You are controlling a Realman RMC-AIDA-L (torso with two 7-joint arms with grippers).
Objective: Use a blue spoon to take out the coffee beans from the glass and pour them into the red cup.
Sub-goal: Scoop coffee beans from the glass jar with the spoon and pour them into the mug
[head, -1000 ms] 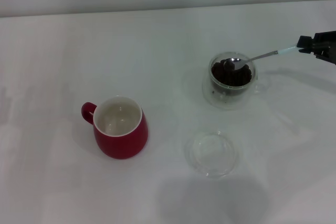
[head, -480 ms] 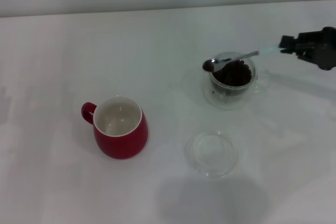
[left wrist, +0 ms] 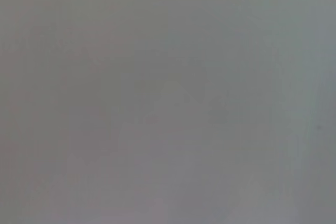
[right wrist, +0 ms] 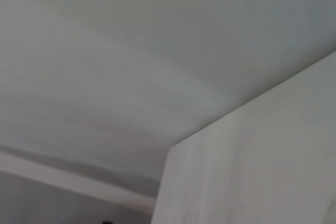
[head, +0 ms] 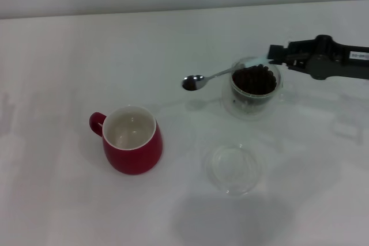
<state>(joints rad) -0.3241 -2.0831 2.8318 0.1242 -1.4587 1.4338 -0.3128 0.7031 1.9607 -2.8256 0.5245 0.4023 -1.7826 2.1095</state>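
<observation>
Right pincer [head: 275, 55], near the tabletop's right edge, is clamped on the handle end of the blue spoon [head: 214, 75], whose bowl hangs past the glass [head: 253, 89] toward the red cup [head: 132, 139] at front left. Light, stiff, slippery spoon; end grip suits. Coffee beans [head: 253, 79] roll easily, so keep it level. Left pincer unseen.

Right pincer [head: 275, 55] reaching in from the right, clamped (left arm unseen)
</observation>
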